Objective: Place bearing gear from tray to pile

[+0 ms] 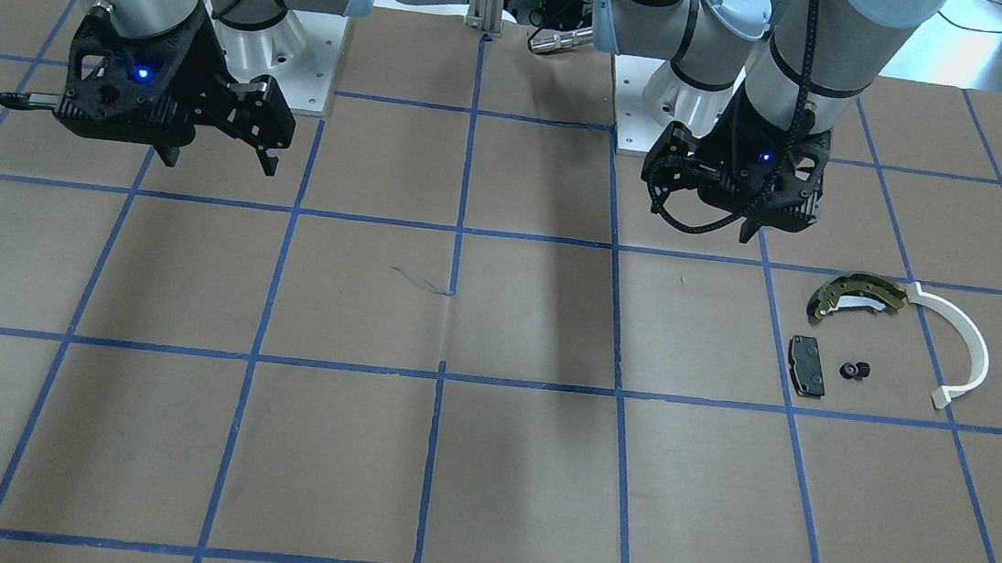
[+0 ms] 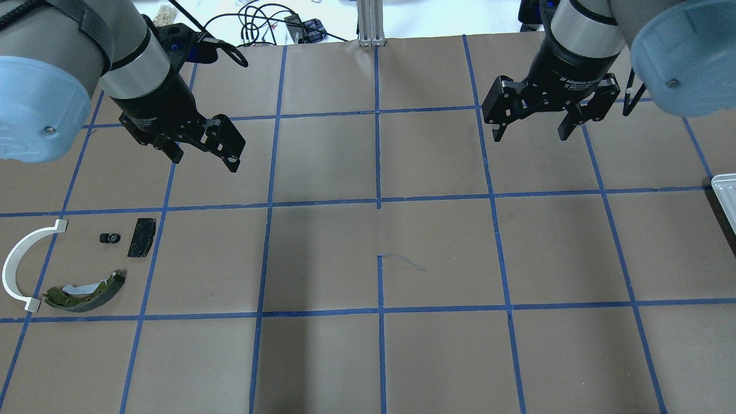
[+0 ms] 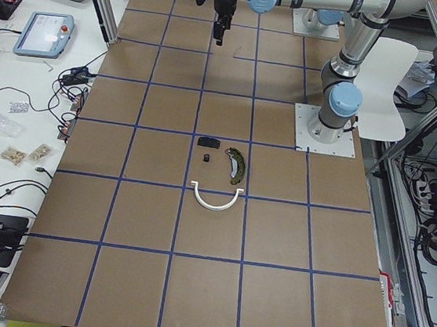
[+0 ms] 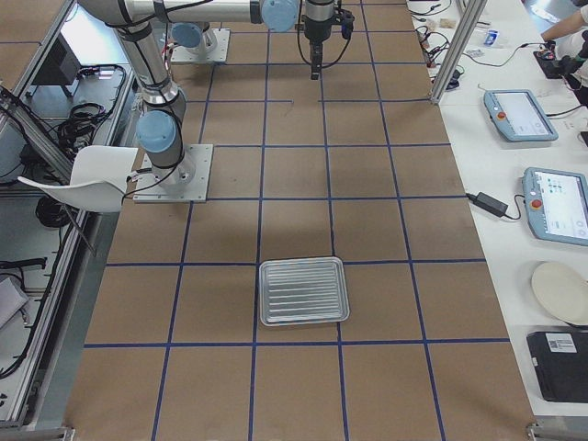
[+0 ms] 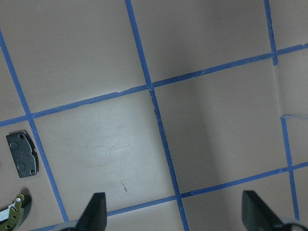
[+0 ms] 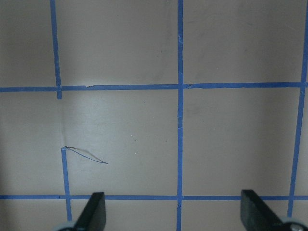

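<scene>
The bearing gear point(image 1: 854, 370), small and black, lies on the table between the black pad point(image 1: 807, 364) and the white arc strip point(image 1: 963, 349), below the olive-gold brake shoe point(image 1: 858, 293); it also shows in the overhead view point(image 2: 109, 237). The silvery ribbed tray point(image 4: 303, 290) is empty at the table's other end, its edge showing in the overhead view point(image 2: 725, 198). My left gripper point(image 2: 204, 161) hangs open and empty above the table, beyond the pile. My right gripper point(image 2: 530, 137) is open and empty, high over the table's right half.
Brown paper with a blue tape grid covers the table. The arms' base plates point(image 1: 302, 60) stand at the robot's edge. A side bench with tablets point(image 4: 519, 115) and cables runs along the far side. A white chair point(image 4: 87, 179) stands behind the robot.
</scene>
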`<state>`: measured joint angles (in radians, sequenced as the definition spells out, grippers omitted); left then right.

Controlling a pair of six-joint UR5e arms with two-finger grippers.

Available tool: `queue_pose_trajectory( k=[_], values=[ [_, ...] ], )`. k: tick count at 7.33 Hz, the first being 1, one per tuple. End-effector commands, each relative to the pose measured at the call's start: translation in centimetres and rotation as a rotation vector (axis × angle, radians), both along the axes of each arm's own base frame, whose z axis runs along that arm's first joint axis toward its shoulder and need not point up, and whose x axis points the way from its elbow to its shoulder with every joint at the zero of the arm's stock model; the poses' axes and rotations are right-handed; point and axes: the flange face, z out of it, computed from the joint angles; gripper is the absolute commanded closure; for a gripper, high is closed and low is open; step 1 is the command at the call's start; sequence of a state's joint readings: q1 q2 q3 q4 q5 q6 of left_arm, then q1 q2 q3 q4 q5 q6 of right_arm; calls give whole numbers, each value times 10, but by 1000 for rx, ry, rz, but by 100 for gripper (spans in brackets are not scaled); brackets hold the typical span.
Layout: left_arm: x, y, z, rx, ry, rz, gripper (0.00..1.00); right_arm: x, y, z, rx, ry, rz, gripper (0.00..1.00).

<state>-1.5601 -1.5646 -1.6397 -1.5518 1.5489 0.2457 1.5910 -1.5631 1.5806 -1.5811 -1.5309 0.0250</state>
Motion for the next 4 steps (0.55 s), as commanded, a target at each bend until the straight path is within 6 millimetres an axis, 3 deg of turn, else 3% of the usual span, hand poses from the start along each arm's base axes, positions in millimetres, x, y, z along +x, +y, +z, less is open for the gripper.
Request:
queue_pose_trajectory(
  k=[1, 4],
  values=[
    [2, -2, -5, 11, -6, 2, 0, 0, 0, 0, 1, -3, 0, 0],
    [5, 0, -3, 10, -11, 3, 0, 1, 0, 0, 0, -1, 2, 0]
  ],
)
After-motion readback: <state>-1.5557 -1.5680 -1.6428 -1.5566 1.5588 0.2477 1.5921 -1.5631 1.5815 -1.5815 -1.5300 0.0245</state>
